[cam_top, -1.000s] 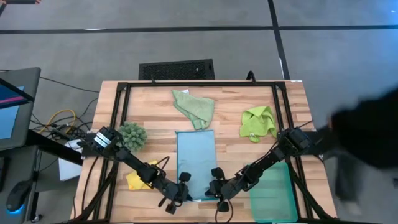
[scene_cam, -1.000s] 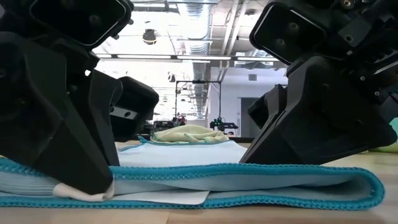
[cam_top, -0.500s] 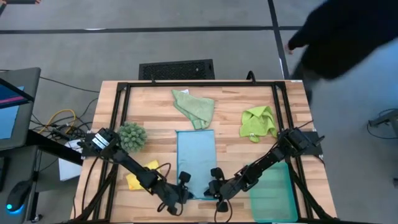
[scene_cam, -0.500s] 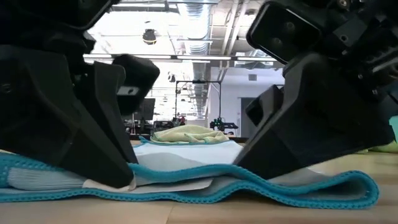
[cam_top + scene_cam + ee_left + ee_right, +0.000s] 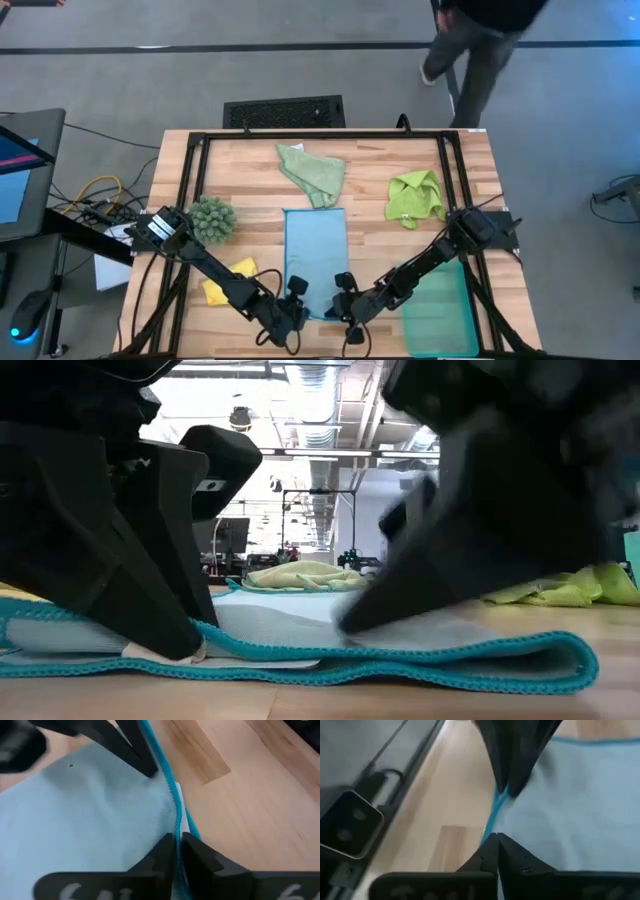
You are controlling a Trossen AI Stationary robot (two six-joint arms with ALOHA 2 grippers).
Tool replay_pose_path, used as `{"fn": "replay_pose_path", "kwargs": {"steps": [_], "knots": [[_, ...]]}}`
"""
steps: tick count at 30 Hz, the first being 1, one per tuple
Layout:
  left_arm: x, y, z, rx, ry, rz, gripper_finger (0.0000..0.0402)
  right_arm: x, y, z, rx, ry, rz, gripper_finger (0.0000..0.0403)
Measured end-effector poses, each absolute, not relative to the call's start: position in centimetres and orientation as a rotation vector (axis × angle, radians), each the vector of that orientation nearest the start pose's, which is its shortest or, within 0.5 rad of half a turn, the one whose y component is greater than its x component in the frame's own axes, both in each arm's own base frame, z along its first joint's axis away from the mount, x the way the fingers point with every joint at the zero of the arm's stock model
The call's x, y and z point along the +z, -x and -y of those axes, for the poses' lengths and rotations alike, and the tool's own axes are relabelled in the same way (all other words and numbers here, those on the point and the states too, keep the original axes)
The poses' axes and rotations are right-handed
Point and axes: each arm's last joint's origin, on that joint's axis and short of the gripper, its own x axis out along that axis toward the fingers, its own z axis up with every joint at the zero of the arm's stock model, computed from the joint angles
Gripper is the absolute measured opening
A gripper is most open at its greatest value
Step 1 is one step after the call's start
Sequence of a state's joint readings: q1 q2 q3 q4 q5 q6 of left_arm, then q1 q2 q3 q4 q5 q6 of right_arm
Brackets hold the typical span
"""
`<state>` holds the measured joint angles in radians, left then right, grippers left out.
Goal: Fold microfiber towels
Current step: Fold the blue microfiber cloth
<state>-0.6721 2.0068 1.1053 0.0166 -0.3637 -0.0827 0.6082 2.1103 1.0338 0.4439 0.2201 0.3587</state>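
The light blue towel [image 5: 315, 255] lies as a long strip down the table's middle, doubled, with its fold [image 5: 578, 658] on the right side. Both grippers are at its near edge: my left gripper [image 5: 296, 308] at the near left corner and my right gripper [image 5: 342, 300] at the near right, each shut on the teal hem. The pale sage green towel [image 5: 312, 172] lies crumpled at the far middle, the lime green one [image 5: 415, 195] at the far right, and the yellow one [image 5: 228, 282] at the near left under my left arm. My left gripper pinches the towel's teal near hem [image 5: 175, 822] between its two fingers, slanting down from the near left. One fingertip [image 5: 175, 648] is down at the hem beside a white label, and the cloth there lies on the table. My right gripper has its shut fingertips on the same near hem [image 5: 493, 812], slanting down from the near right. The fingers themselves hide how many layers they hold. In the low view its fingertip [image 5: 350, 622] is blurred, on the upper layer, with the cloth low on the table.
A dark green spiky clump [image 5: 213, 218] sits at the left. A teal tray [image 5: 440, 310] stands at the near right under my right arm. A black frame [image 5: 320, 136] edges the table. A person [image 5: 480, 40] walks past beyond the far right corner.
My left gripper has shifted a little toward the table's right along the near hem and has tipped. The towel's near edge, first a flat even double layer, rippled up between the grippers and now lies lower again. A person has crossed behind the table's right side.
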Motion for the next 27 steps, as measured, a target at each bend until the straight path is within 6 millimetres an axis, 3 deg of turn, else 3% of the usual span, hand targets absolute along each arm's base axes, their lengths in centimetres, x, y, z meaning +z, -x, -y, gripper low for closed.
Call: {"fn": "replay_pose_path", "kwargs": {"steps": [7,11,14,19,27], "knots": [[12.4,-31.0,23.7,-0.293,-0.316,-0.812,0.0135,8.2,-33.3,-22.3,0.261,-0.082,-0.669,0.0018],[15.1,-31.2,24.1,-0.326,-0.274,-0.897,0.0173,8.3,-33.3,-22.2,0.259,-0.082,-0.672,0.0010],[16.8,-31.4,24.3,-0.302,-0.282,-0.932,0.0179,8.3,-33.4,-22.1,0.258,-0.084,-0.676,0.0005],[17.4,-32.2,24.2,-0.260,-0.381,-0.820,0.0147,8.2,-33.4,-22.1,0.255,-0.082,-0.680,0.0018],[14.8,-31.6,23.2,-0.205,-0.344,-0.769,0.0013,8.2,-33.3,-22.1,0.253,-0.080,-0.682,0.0012]]}}
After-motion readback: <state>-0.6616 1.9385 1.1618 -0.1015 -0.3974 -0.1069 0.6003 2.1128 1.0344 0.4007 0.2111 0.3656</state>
